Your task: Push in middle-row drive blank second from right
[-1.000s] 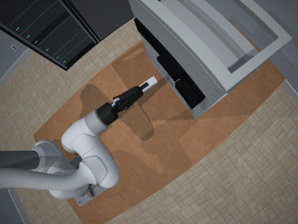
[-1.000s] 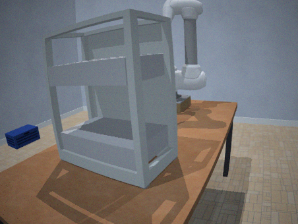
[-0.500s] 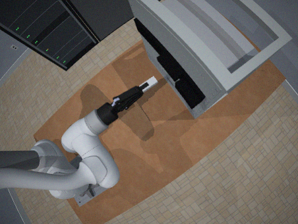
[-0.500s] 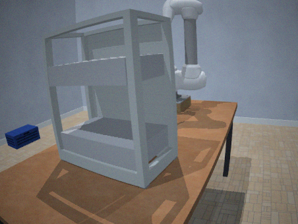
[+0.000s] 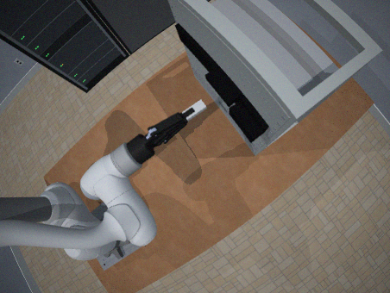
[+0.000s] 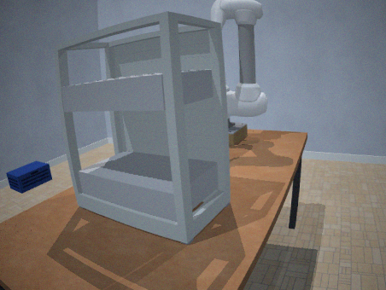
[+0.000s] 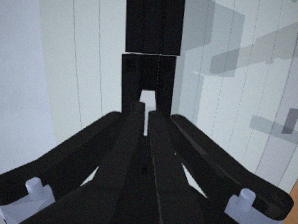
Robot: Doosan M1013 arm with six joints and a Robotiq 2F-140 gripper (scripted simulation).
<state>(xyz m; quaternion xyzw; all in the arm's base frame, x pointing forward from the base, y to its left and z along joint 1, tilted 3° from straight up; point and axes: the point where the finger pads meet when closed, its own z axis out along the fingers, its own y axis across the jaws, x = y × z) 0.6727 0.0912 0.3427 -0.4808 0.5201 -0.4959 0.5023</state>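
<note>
The grey open-frame rack stands on the wooden table, with its front of black drive blanks facing my arm. My gripper is shut on a white piece. It points at the rack front and stands a short gap away, not touching it. In the wrist view the closed fingertips line up with a black blank. Another black blank sits above it on the pale front panel. From behind, the rack hides the gripper; only the arm shows. I cannot tell how far in each blank sits.
The arm's base is bolted near the table's front corner. Dark server cabinets stand on the floor beyond the table. A blue crate lies on the floor by the wall. The table's edge runs close behind the rack.
</note>
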